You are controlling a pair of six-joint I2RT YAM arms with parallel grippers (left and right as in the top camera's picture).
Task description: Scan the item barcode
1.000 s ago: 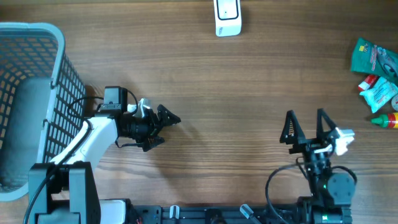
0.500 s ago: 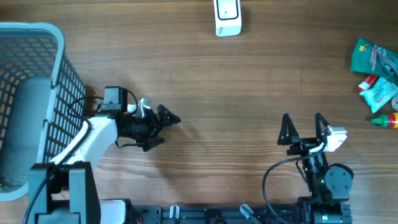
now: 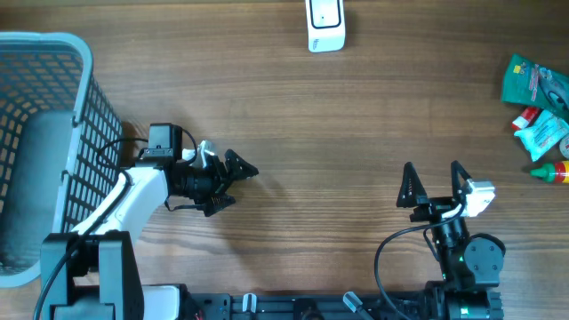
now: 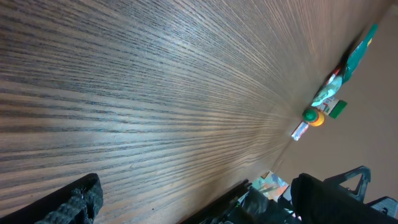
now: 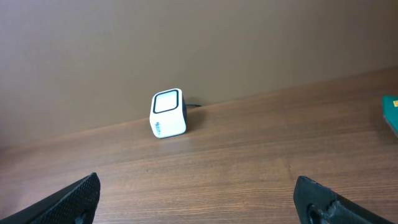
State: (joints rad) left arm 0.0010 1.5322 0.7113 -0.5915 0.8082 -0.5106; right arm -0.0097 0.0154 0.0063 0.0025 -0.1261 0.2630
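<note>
The items lie in a small pile at the table's right edge: a green packet [image 3: 533,82], a teal packet [image 3: 544,135] and a little orange bottle with a green cap [image 3: 551,172]. A white barcode scanner [image 3: 325,25] stands at the far edge, its window [image 5: 168,112] facing my right wrist camera. My right gripper [image 3: 435,173] is open and empty near the front edge, pointing at the scanner, well left of the pile. My left gripper [image 3: 242,185] is open and empty, pointing right; its view shows the green packet [image 4: 357,53] and the bottle [image 4: 313,116] far off.
A light blue mesh basket [image 3: 89,133] stands at the left edge, just behind my left arm. A brown wall rises behind the scanner. Bare wooden tabletop [image 3: 356,124] lies between the two grippers and the scanner.
My right gripper shifted slightly left early in the second and has held still since. The left arm and all objects have not moved.
</note>
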